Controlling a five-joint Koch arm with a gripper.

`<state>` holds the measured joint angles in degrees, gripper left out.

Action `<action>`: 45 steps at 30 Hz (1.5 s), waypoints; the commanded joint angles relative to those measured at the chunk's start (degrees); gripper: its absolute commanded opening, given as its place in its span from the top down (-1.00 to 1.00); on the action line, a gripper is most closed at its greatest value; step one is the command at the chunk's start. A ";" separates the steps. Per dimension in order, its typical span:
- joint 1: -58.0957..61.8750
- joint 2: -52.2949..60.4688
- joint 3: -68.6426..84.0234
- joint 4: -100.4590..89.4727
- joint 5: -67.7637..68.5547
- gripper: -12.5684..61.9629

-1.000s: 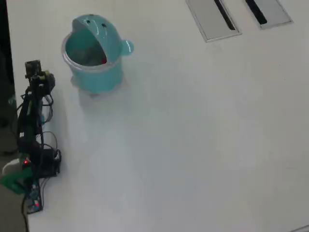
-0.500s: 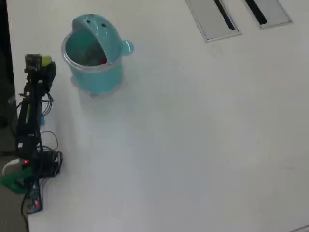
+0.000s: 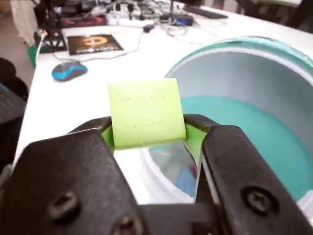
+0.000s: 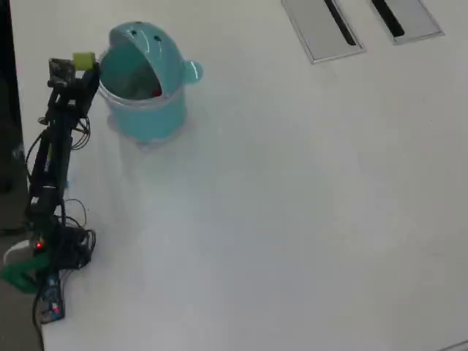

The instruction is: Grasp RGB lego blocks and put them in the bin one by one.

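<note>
A yellow-green lego block is clamped between the black jaws of my gripper, which is shut on it. In the overhead view the same block shows at the gripper, just left of the teal bin's rim. The wrist view looks into the bin, whose opening lies to the right of and beyond the block. Inside the bin a red block shows in the overhead view, and a blurred blue block shows through the jaws. The domed lid is tipped back.
Two flat grey plates with black slots lie at the table's far right corner. The arm's base and cables sit at the left edge. A blue mouse and clutter lie beyond the bin in the wrist view.
The gripper with the yellow-green block has risen and swung toward the bin, from below and left of it to its left rim.
</note>
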<state>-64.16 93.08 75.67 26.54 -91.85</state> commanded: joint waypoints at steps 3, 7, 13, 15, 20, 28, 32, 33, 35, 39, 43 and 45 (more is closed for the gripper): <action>1.23 -3.08 -8.17 -3.08 -0.62 0.40; 2.20 -9.84 -14.94 -3.60 -0.70 0.40; 4.13 -14.33 -18.90 -3.60 -2.02 0.39; 5.01 -14.59 -18.54 -3.87 -2.02 0.39; 6.24 -15.38 -18.11 -5.36 -3.96 0.31; 5.89 -15.29 -16.79 -6.33 -13.54 -0.11; 5.10 -13.62 -16.08 -6.24 -14.24 -0.11; 4.83 -13.18 -16.00 -6.06 -14.24 -0.11; 4.39 -12.13 -15.21 -5.80 -14.24 -0.11; 2.81 -8.00 -11.25 -5.63 -14.15 -0.10; 0.09 -4.75 -8.88 -5.45 -13.80 -0.11; -1.32 -2.29 -6.33 -4.83 -13.80 -0.11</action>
<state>-64.51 86.57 70.93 24.43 -105.47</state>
